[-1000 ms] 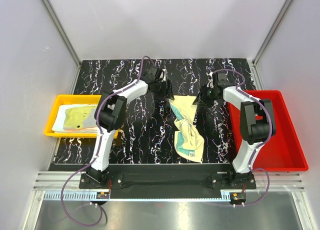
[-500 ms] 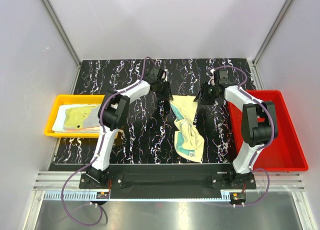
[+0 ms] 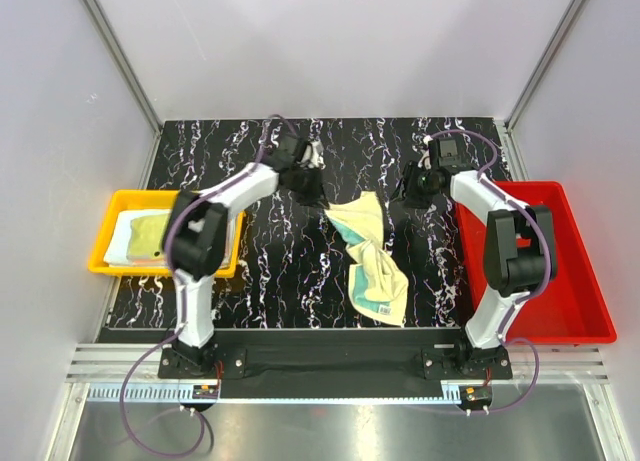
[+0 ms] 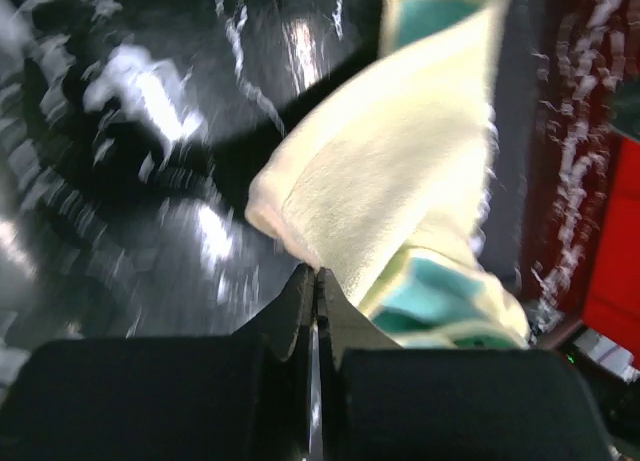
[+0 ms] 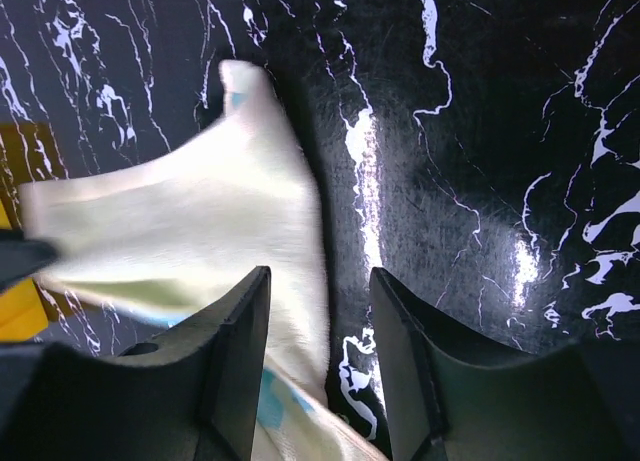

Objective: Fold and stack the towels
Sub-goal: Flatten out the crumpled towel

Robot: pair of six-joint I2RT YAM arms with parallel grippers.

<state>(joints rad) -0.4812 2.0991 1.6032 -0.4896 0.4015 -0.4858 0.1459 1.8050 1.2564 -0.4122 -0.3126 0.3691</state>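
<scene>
Pale yellow towel (image 3: 383,281) lay twisted at the tabletop's centre. Beyond, the left claw (image 4: 316,277) was clamped on its far corner; the right claw (image 5: 320,276) hung beside the cloth, jaws apart. Judged risk: the shallow pinch slipping under a one-sided pull.

The top view is bright, evenly lit from above and sharp except for the motion-blurred left arm, with faint shadows under the arms. The glossy black surface (image 3: 270,271) throws white glare patches in both wrist views. The left wrist view is heavily motion-blurred and the towel (image 4: 400,181) is smeared. The right wrist view is crisper, though the towel's edges are soft and the right claw (image 5: 318,291) is dark and unfocused.
</scene>
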